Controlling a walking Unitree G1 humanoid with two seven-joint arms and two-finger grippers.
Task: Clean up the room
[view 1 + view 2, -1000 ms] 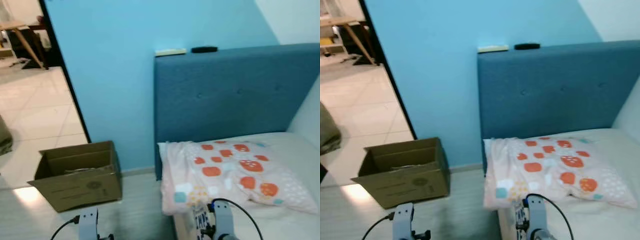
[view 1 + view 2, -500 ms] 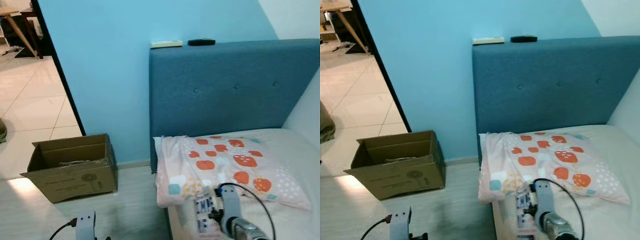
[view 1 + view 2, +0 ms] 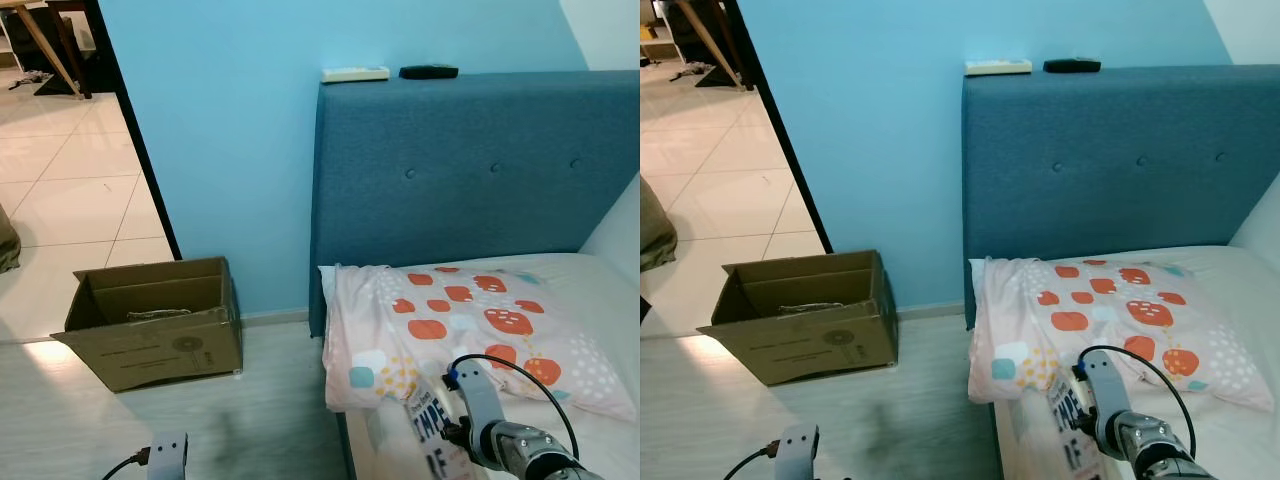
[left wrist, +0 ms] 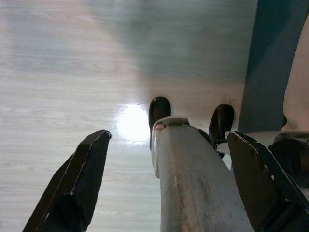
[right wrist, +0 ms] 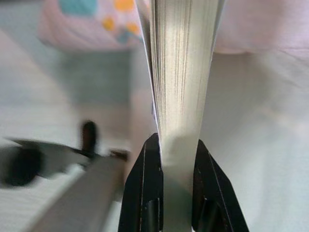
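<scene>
book (image 5: 181, 72) edge-on in right end effector (image 5: 176, 164), near pillow (image 3: 470, 325)

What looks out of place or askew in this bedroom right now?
Two remotes lie on top of the headboard, an odd perch. The pillow overhangs the bed's edge. A cardboard box sits open on the floor. The right gripper is clamped on a book.

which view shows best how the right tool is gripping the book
The right wrist view: both fingers press the book between them, page edges facing the camera. The two eye views show the book's printed cover in front of the right arm, by the pillow, not the fingers' contact.
</scene>
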